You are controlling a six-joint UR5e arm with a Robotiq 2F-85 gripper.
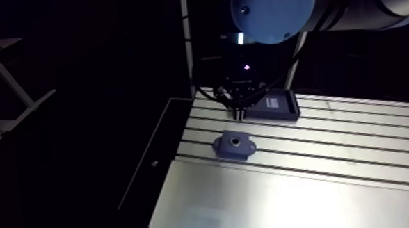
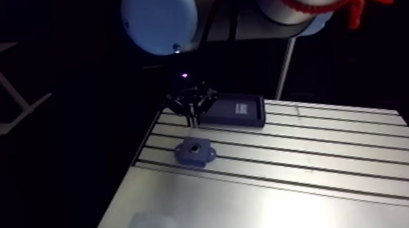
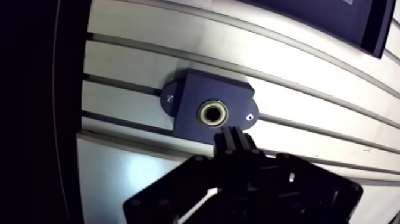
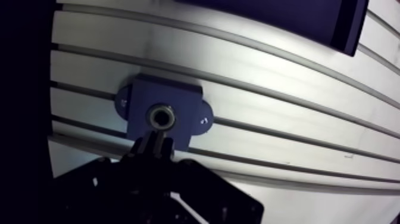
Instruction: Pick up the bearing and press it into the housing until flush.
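Took stock first: slotted table (image 1: 366, 179), dark tray (image 1: 271, 107) at the back, blue housing (image 1: 234, 145) just in front of it, gripper (image 3: 234, 137) above that, and the little bearing (image 3: 212, 112) already sitting in the housing's bore. Couldn't tell flush or proud from these angles, so guessed at the final press being the job in hand. Would've lined the fingertips (image 3: 241, 138) up dead centre over the ring before touching anything, then pushed straight down, slow and square, to avoid cocking it in the bore. Would've stopped right at flush instead of leaning harder. Also couldn't tell whether bolted down or loose, so would've watched for the housing skating along the slots. Pose-wise: hung from overhead, pointed down at the table with a bit of tilt, fingertips over the housing's near edge and seemingly clear of it. Saw the fingers clenched together, gripping nothing.
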